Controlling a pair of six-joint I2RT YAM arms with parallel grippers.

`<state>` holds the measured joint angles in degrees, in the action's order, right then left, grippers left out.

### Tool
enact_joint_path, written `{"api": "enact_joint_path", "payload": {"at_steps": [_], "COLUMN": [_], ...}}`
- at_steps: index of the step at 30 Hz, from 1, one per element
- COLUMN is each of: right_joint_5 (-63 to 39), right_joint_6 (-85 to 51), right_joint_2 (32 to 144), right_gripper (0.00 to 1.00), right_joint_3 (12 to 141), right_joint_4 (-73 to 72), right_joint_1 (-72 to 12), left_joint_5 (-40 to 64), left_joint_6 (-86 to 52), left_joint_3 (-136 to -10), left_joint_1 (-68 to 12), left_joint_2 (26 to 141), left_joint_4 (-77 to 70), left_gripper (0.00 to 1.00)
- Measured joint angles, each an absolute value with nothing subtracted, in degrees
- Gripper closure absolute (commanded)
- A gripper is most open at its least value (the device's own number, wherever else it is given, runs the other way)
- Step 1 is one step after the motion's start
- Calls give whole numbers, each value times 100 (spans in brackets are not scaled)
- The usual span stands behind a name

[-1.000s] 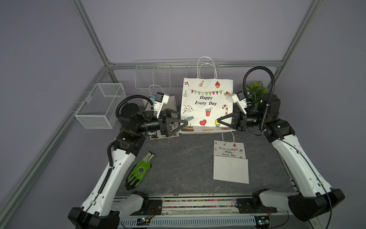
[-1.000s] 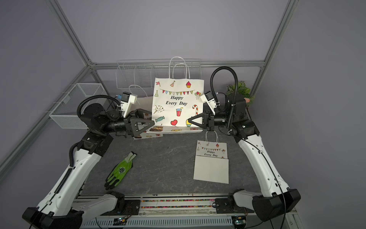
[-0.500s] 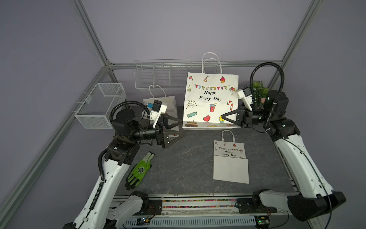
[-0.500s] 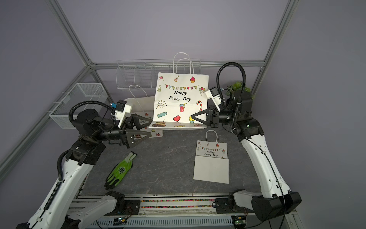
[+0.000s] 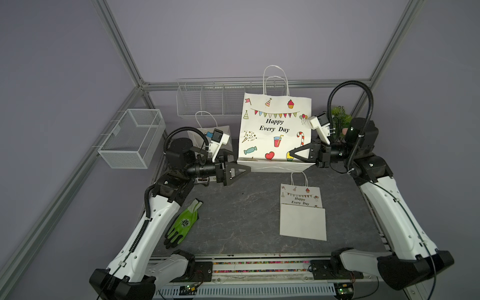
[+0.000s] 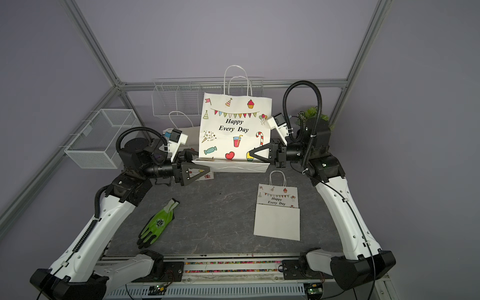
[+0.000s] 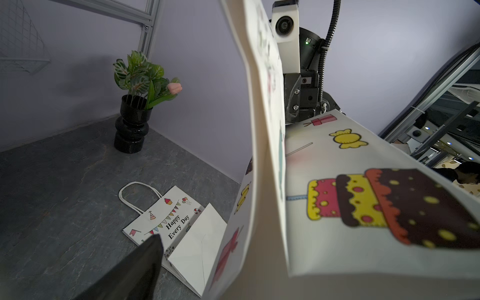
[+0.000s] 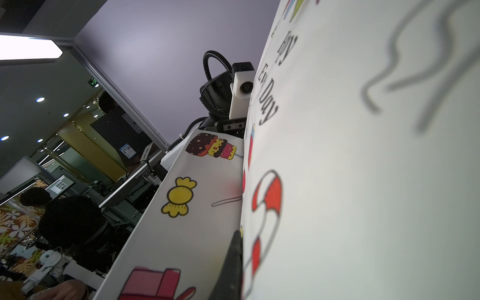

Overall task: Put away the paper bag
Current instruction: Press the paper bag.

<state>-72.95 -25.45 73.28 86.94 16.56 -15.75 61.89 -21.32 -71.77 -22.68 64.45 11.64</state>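
The large white "Happy Every Day" paper bag [image 5: 275, 130] [image 6: 235, 130] hangs upright above the rear of the table, its bottom folded forward. My right gripper [image 5: 292, 155] [image 6: 249, 155] is shut on its lower right corner. In the right wrist view a dark finger [image 8: 233, 259] presses the paper [image 8: 363, 181]. My left gripper [image 5: 237, 166] [image 6: 201, 162] stands open at the bag's lower left corner. In the left wrist view one finger [image 7: 145, 259] shows beside the bag [image 7: 337, 233]. The other finger is hidden behind the paper.
A small folded bag [image 5: 302, 213] lies flat at the right of the dark table [image 5: 246, 213]. Another small bag [image 5: 207, 132] stands behind my left arm. A green glove [image 5: 183, 223] lies front left. There are wire baskets on the left [image 5: 132, 137] and rear [image 5: 207, 101], and a potted plant [image 5: 340, 119] back right.
The large bag has risen and shifted slightly right in my right gripper. My left gripper drew back and down, then returned to the bag's lower left corner, open throughout.
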Motion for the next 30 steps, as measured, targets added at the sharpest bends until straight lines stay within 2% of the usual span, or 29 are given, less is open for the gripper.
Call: {"api": "enact_joint_path", "payload": {"at_steps": [7, 9, 11, 12, 14, 19, 20, 21, 22, 23, 24, 25, 30], "right_joint_5": [-7314, -7317, -7312, -7310, -7290, -7290, -7290, -7288, -7290, -7295, -7299, -7314, -7382], "right_joint_6": [-2351, -2305, -2239, -2220, -2182, -2095, -2082, -2069, -2056, -2051, -2053, -2056, -2121], "right_joint_2": [7328, 7328, 7328, 7328, 7328, 7317, 7308, 7297, 7284, 7269, 7253, 7240, 7212], "right_gripper": [93, 93, 93, 93, 93, 90, 89, 89, 89, 89, 90, 93, 93], "right_joint_3": [8702, 8707, 8718, 8722, 8744, 8788, 8788, 8788, 8788, 8788, 8788, 8788, 8820], "right_joint_4": [1900, 1955, 2018, 2051, 2121, 2198, 2204, 2204, 2204, 2202, 2200, 2193, 2062], "right_joint_1": [-1688, -1699, -1708, -1708, -1710, -1715, -1719, -1726, -1732, -1737, -1739, -1741, -1796], "left_joint_5": [6195, 6200, 6228, 6237, 6267, 6300, 6302, 6302, 6305, 6302, 6300, 6302, 6322], "left_joint_6": [-2633, -2711, -2840, -2836, -2899, -2993, -3000, -3004, -3015, -3039, -3089, -3107, -3229], "left_joint_3": [-7177, -7177, -7177, -7175, -7172, -7172, -7168, -7161, -7144, -7124, -7111, -7091, -7046], "left_joint_1": [-2281, -2292, -2296, -2298, -2318, -2340, -2344, -2344, -2344, -2353, -2355, -2366, -2416], "left_joint_2": [6414, 6386, 6346, 6329, 6298, 6294, 6294, 6294, 6294, 6296, 6300, 6307, 6386], "left_joint_4": [440, 351, 279, 237, 148, 14, -12, -27, -67, -108, -130, -154, -290], "left_gripper": [1, 9, 34, 40, 46, 50, 49, 44, 31, 13, 0, 0, 0]}}
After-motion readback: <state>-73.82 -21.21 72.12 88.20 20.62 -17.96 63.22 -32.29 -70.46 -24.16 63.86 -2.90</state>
